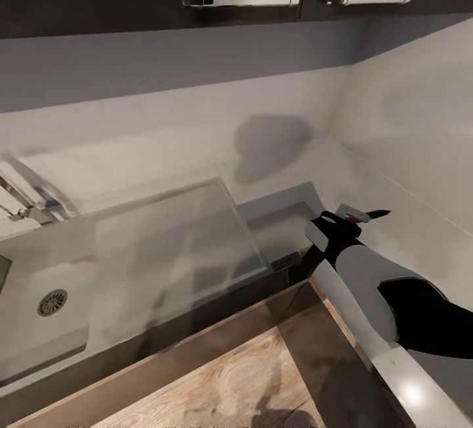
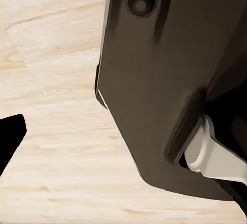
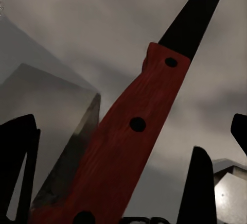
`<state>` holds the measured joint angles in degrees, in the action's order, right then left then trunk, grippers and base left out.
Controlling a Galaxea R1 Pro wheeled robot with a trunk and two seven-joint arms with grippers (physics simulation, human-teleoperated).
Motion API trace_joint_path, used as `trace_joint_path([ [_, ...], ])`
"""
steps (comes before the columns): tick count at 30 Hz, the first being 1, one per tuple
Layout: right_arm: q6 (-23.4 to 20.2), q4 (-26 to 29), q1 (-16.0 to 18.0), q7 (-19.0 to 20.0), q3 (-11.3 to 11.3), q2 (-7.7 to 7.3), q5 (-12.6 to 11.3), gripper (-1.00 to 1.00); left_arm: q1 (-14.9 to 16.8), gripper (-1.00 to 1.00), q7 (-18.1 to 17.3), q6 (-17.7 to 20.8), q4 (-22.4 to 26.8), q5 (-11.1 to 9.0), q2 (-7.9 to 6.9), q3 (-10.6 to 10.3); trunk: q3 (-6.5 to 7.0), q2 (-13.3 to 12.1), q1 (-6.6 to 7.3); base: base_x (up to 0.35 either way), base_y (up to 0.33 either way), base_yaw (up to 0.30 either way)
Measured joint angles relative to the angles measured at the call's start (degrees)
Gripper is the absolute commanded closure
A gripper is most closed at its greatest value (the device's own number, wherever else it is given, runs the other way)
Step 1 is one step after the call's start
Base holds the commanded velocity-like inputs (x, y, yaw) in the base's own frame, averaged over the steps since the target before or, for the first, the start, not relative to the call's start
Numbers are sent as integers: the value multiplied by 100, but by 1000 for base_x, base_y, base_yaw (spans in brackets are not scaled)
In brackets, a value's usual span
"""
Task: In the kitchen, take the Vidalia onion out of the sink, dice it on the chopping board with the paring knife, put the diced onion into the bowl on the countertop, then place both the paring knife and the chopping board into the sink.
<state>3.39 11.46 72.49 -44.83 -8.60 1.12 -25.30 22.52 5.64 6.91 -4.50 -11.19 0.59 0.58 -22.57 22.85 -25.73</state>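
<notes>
Above the glossy grey table's (image 1: pixel 282 208) far corner, the right tool (image 1: pixel 355 218) grips the red-handled, dark-bladed paring knife (image 3: pixel 139 131), largely hidden head-on; the grey steel sink (image 1: pixel 39 270) is edge-cropped.

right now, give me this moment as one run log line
right gripper: holds paring knife, raised over countertop | sink: drain visible, no onion seen | left gripper: over wood floor, state unclear

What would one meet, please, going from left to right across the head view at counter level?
Tap → sink drain → drainboard → right tool → knife.
</notes>
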Motion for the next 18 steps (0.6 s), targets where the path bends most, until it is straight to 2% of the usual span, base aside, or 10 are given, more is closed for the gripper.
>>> trace_joint_path([
  [10,-9,157,0,-2,13,5,5,-100,0,-100,1,1,0,0,1,3,-75,0,0,0,0,0],
  [11,-9,161,0,-2,13,5,6,100,0,-100,1,0,0,0,1,2,-78,0,0,0,0,0],
  [18,-25,184,-1,17,13,4,-7,100,0,-100,1,-1,0,0,1,2,-82,-1,-1,0,0,0],
])
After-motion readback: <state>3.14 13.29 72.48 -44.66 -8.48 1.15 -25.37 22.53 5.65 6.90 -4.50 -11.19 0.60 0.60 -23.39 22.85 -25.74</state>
